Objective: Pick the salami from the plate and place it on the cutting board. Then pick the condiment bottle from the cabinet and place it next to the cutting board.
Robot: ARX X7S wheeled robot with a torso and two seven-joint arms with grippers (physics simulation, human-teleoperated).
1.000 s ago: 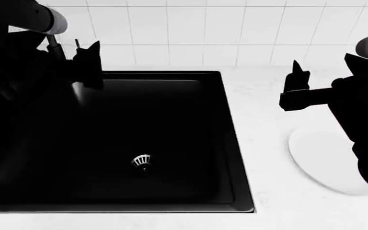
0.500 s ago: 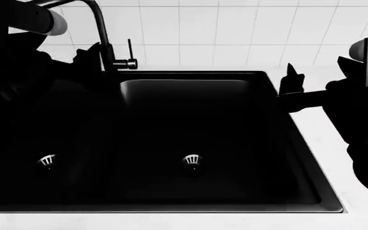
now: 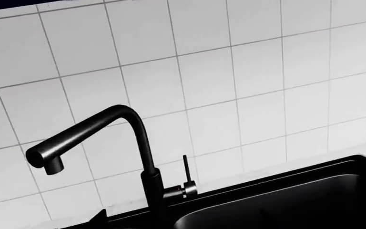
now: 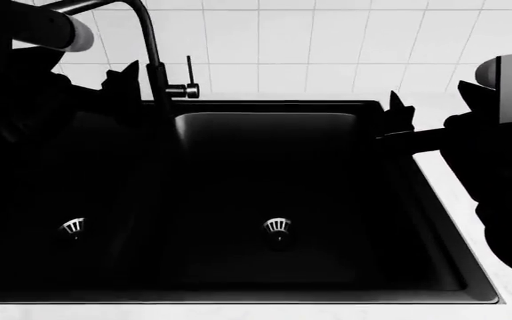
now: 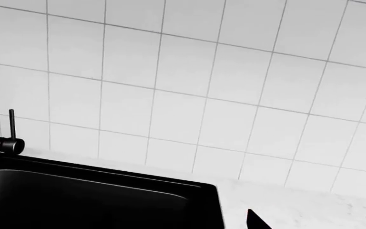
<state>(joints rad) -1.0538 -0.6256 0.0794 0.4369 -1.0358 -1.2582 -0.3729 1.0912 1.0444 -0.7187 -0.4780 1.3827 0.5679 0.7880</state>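
both grippers are hovering over the black double sink [image 4: 274, 200], left gripper [image 4: 123, 80] beside the faucet [image 4: 154, 60], right gripper [image 4: 397, 113] at the sink's far-right corner; jaw states cannot be told. salami, plate, cutting board and bottle are lying outside every view, so direction and nearer arm are undeterminable.

No text, label, brand, number or sign can be read anywhere: the white tiled wall [image 4: 327, 47], the black double-basin sink [image 4: 265, 180] and the curved black metal faucet [image 3: 100, 138] are all unmarked.
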